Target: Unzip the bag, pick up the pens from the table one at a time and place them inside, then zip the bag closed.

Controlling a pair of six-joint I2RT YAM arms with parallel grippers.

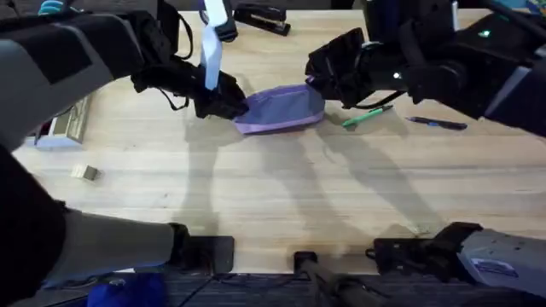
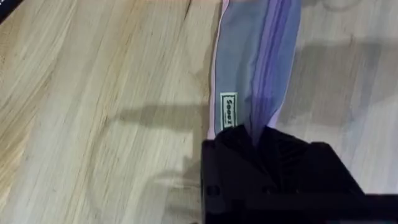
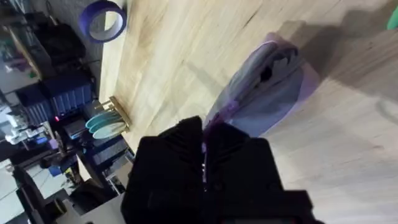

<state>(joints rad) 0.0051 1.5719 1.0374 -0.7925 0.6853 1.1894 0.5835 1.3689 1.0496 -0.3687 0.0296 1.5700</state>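
Two grippers, left (image 1: 223, 104) and right (image 1: 317, 83), apparently pinched closed on opposite pouch (image 1: 281, 109) ends, upper centre.

Cluttered shelving (image 3: 68, 112) stands beyond the wooden worktop's edge

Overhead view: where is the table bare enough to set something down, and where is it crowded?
Free: the broad front stretch of the table, between the bag and the arm bases. Crowded: the back, where the left gripper and right gripper meet the bag's ends, the green pen and dark pen beside it.
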